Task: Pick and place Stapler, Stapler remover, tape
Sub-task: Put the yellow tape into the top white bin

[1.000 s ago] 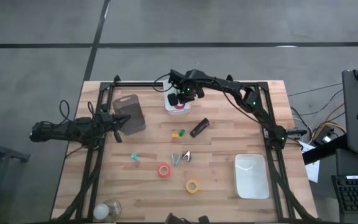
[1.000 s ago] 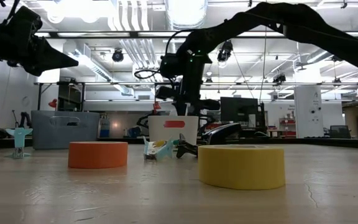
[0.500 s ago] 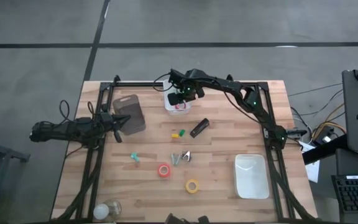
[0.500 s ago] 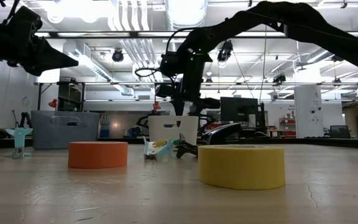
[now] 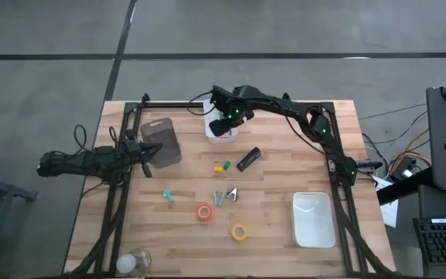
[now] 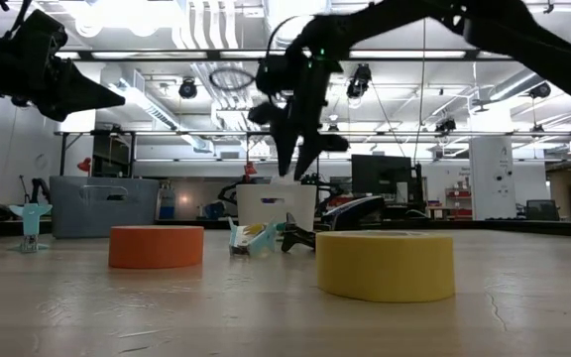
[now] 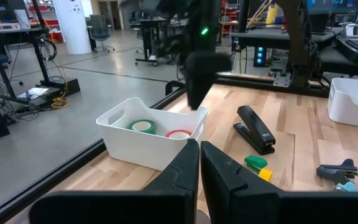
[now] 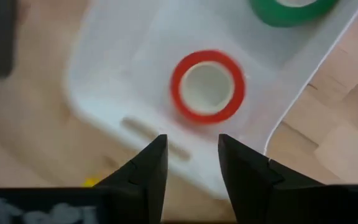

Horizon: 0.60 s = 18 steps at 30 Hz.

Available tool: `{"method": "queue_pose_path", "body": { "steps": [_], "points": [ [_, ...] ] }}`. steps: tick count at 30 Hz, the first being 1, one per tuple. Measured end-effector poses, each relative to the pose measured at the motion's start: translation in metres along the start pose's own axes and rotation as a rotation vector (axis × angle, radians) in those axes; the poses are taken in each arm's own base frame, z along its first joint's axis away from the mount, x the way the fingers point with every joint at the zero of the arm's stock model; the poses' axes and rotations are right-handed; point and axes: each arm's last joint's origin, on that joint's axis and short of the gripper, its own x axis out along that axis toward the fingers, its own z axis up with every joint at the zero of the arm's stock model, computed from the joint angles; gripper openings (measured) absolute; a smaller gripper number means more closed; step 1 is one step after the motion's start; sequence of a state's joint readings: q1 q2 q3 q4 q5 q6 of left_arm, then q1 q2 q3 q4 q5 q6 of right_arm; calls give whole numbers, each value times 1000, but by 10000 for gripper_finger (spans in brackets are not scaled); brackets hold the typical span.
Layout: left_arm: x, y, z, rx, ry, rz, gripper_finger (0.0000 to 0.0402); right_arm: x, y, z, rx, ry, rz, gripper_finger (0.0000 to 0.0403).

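Note:
A white bin (image 5: 217,129) stands at the far middle of the table. A red tape roll (image 8: 208,86) and a green one (image 8: 289,9) lie flat inside it. My right gripper (image 6: 296,156) hangs open above the bin, fingers pointing down, holding nothing. The black stapler (image 5: 248,159) lies on the table just right of the bin. The staple remover (image 5: 225,195) lies nearer the middle. Another red roll (image 5: 204,211) and a yellow roll (image 5: 240,231) lie flat toward the near edge. My left gripper (image 7: 199,163) waits shut at the left, pointing level across the table.
A small green-and-yellow piece (image 5: 221,166) lies beside the stapler. A teal piece (image 5: 168,197) sits left of the remover. A grey box (image 5: 161,142) stands by the left gripper, a white tray (image 5: 313,219) at the near right, and a clear bulb (image 5: 134,261) at the near left corner.
My right gripper has risen out of the white bin and rolled a little about its own line. Its fingers now stand apart above the rim. The red roll stays lying in the bin.

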State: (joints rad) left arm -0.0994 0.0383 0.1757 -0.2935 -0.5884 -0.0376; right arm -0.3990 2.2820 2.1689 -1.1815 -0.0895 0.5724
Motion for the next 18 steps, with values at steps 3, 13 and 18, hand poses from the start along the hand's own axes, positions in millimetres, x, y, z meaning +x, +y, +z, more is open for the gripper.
{"method": "queue_pose_path", "body": {
  "steps": [3, 13, 18],
  "points": [
    [0, 0, 0, 0, 0, 0, 20, -16, 17, -14, -114, -13, 23, 129],
    [0, 0, 0, 0, 0, -1, 21, -41, 85, -88, -473, 101, 144, 114],
    [0, 0, 0, 0, -1, 0, 18, -36, 121, -143, -703, 192, 156, 108]
  ]
}}
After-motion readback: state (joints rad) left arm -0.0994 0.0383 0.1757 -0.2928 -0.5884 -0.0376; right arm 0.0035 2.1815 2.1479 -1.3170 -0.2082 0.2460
